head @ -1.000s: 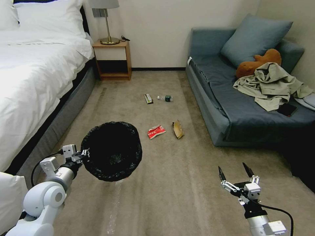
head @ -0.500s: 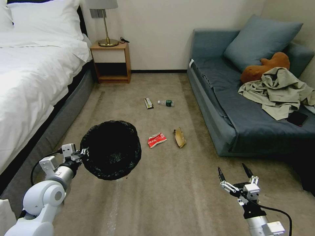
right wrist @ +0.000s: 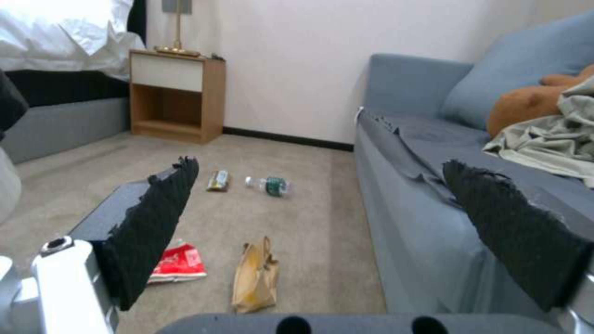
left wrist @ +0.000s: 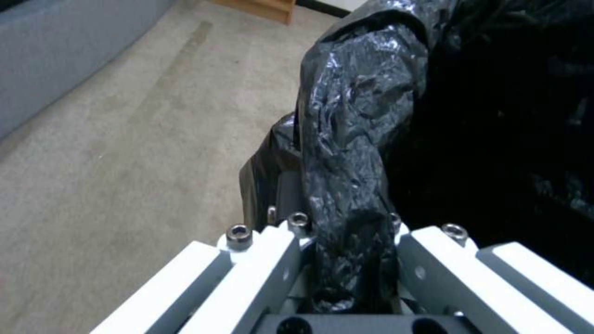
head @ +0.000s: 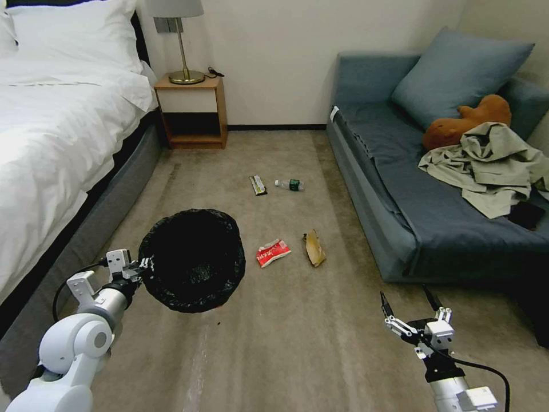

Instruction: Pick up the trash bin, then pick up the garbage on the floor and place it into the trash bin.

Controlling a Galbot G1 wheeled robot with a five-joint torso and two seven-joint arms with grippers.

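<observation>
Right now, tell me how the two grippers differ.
The left gripper is shut on the trash bin rim; the right gripper is open and empty. The left is held beside the bed; the right hangs near the sofa. Both are above the carpet.

A big bed (head: 51, 131) with white covers and a white pillow (head: 74, 31) stands on one side of the room. Next to it is a small wooden table (head: 191, 109) with an open shelf, and a gold lamp (head: 184, 40) sits on top. Across the tan carpet (head: 286, 343) there is a blue sofa (head: 412, 194). A blue cushion (head: 460, 71) leans on its back. A brown plush toy (head: 466, 120) lies on the seat, touching a crumpled beige garment (head: 492, 166). A dark flat thing (head: 526, 214) lies just beside the garment.
</observation>
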